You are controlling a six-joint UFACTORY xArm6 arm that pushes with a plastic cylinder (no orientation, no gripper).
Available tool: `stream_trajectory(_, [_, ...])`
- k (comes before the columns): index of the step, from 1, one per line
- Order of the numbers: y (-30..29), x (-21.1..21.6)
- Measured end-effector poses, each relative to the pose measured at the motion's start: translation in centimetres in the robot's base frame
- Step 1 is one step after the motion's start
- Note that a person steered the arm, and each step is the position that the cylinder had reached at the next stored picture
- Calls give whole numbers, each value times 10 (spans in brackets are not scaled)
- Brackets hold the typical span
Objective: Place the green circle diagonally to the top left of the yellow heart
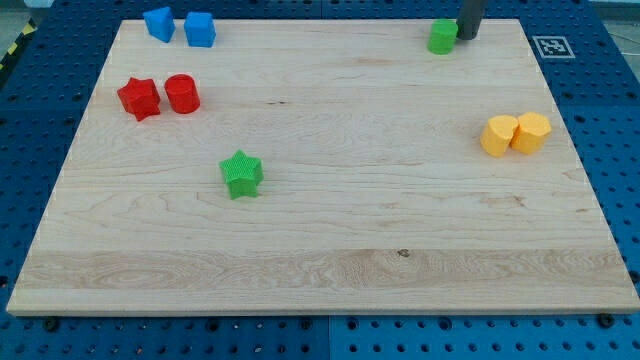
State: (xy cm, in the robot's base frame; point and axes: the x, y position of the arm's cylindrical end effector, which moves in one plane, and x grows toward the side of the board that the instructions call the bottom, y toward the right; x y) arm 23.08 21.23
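Note:
The green circle (442,37) stands near the board's top edge, right of centre. My tip (466,36) touches its right side. The yellow heart (499,135) sits at the board's right, touching a yellow block (532,132) on its right. The green circle is up and to the left of the heart, well apart from it.
A green star (241,174) lies left of centre. A red star (139,98) and a red cylinder (182,94) sit at the left. Two blue blocks (159,23) (200,29) sit at the top left. The wooden board (320,270) lies on a blue pegboard.

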Motion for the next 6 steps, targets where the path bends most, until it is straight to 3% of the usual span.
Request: stream_trajectory(6, [-64,3])
